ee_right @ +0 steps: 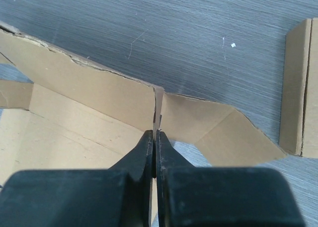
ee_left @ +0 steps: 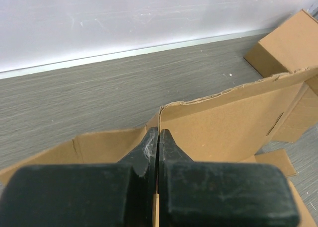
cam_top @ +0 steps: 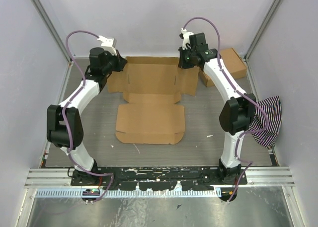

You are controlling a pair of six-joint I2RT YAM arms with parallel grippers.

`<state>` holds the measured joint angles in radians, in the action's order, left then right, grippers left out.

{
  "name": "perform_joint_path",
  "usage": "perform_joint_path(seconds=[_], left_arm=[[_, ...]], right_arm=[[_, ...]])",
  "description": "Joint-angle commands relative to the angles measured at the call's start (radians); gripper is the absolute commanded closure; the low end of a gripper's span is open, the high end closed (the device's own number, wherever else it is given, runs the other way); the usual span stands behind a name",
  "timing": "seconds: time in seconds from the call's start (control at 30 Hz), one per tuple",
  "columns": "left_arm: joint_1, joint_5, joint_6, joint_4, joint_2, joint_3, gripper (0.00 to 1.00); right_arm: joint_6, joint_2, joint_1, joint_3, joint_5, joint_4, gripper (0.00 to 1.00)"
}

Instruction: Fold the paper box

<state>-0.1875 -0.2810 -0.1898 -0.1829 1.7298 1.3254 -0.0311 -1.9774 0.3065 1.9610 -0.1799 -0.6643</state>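
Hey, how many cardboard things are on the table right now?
2. The paper box lies spread open in the middle; a small closed carton sits in the far right corner. I see no others, though the robot's limbs could hide one.

The paper box is laid open at the middle of the desk, with its broad panel nearest the arm bases and its flapped section behind. Its far left corner is pinched by the left gripper and its far right corner by the right gripper — each where the raised rear wall meets a side flap. A carton is set just right of the box, at the back. A cloth is found at the desk's right edge, well apart from the box.
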Motion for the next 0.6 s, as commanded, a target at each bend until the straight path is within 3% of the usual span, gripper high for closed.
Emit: perform_joint_path(seconds=[0.0,0.1,0.2,0.57], left_arm=[[-0.003,-0.001,-0.018,0.052,-0.017,0.094,0.87],[-0.004,0.032,-0.051,0.173,-0.009,0.164,0.72],[-0.004,0.047,-0.060,0.241,-0.022,0.201,0.64],[-0.005,0.137,0.046,0.458,-0.135,0.169,0.60]], right_arm=[[0.011,0.014,0.054,0.010,0.087,0.045,0.98],[-0.021,0.075,0.082,-0.109,0.162,0.182,0.99],[-0.059,0.123,0.097,-0.226,0.225,0.320,0.99],[-0.031,0.339,0.197,-0.688,0.478,0.872,0.99]])
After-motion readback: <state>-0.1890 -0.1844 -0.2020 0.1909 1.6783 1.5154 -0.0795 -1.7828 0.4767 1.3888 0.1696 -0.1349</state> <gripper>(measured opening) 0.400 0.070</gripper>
